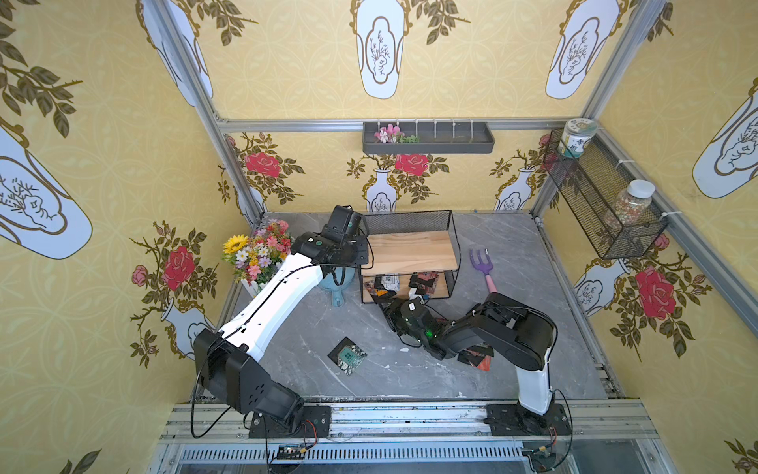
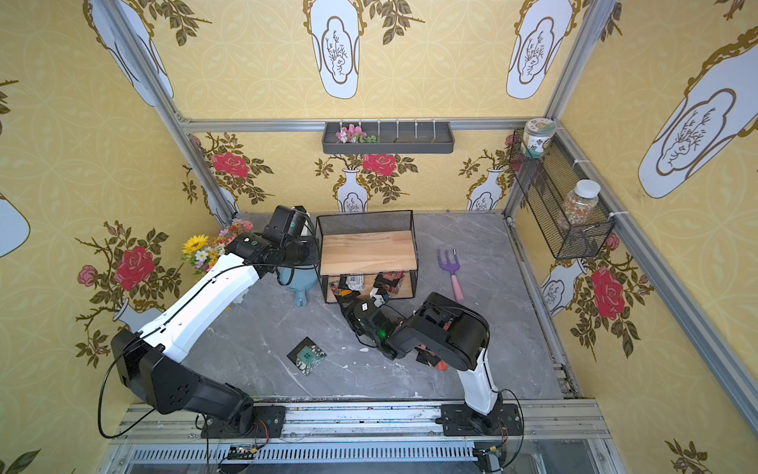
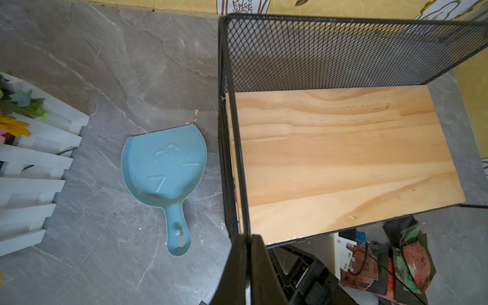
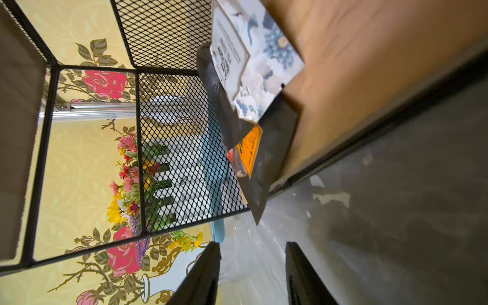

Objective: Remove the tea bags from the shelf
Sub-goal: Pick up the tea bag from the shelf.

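Observation:
The shelf [image 1: 410, 250] is a black wire rack with two wooden boards; its top board [image 3: 343, 148] is bare. Several tea bags [image 1: 385, 285] lie on the lower board [image 4: 356, 79], among them a white-and-blue one [image 4: 253, 60] and an orange-panelled black one [image 4: 250, 148] that sticks out over the front edge. One tea bag [image 1: 348, 355] lies on the table, and more [image 1: 476, 355] lie under my right arm. My left gripper [image 3: 249, 237] is shut on the shelf's front left wire post. My right gripper [image 4: 253, 245] stands open and holds nothing, just in front of the lower tier.
A blue dustpan [image 3: 165, 169] and a white box of flowers [image 1: 256, 256] lie left of the shelf. To its right is a purple garden fork [image 1: 482, 266]. A mesh basket with jars [image 1: 603, 205] hangs on the right wall, a grey tray [image 1: 428, 139] on the back wall.

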You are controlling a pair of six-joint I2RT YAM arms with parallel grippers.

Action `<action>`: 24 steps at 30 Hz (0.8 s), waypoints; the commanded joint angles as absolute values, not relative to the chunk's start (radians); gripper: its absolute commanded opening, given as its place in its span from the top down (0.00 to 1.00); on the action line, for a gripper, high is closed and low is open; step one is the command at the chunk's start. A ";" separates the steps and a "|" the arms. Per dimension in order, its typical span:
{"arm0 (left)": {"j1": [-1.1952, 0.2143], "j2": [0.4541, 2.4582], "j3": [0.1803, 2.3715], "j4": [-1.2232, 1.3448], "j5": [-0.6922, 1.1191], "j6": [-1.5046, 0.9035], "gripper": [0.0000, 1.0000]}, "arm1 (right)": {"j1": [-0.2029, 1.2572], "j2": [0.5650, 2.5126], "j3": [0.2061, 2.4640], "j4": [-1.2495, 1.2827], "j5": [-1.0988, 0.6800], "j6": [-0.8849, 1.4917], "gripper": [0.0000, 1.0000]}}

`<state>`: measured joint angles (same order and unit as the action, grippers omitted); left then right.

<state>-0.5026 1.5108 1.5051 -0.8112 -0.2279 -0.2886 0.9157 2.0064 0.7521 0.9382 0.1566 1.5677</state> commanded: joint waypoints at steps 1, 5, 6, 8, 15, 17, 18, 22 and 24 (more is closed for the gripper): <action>-0.504 1.517 1.506 -0.827 -0.202 -0.267 1.00 | 0.913 2.048 0.767 1.035 0.208 1.589 0.53; -0.504 1.514 1.501 -0.827 -0.201 -0.264 1.00 | 0.910 2.090 0.783 1.049 0.224 1.616 0.53; -0.504 1.513 1.500 -0.827 -0.201 -0.263 1.00 | 0.909 2.098 0.789 1.054 0.224 1.622 0.53; -0.503 1.514 1.499 -0.827 -0.200 -0.262 1.00 | 0.909 2.113 0.798 1.058 0.237 1.627 0.55; -0.505 1.511 1.493 -0.827 -0.198 -0.261 1.00 | 0.899 2.140 0.831 1.051 0.250 1.671 0.68; -0.503 1.511 1.494 -0.827 -0.195 -0.263 1.00 | 0.898 2.144 0.835 1.045 0.249 1.685 0.70; -0.503 1.511 1.493 -0.825 -0.194 -0.262 1.00 | 0.899 2.147 0.837 1.043 0.248 1.692 0.71; -0.504 1.512 1.494 -0.825 -0.195 -0.263 1.00 | 0.902 2.144 0.849 1.035 0.254 1.710 0.73; -0.504 1.512 1.496 -0.826 -0.195 -0.263 1.00 | 0.902 2.142 0.853 1.035 0.258 1.722 0.75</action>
<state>-0.5026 1.5105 1.5013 -0.8062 -0.2306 -0.2806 0.9028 2.1437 0.8448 1.0225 0.2298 1.6989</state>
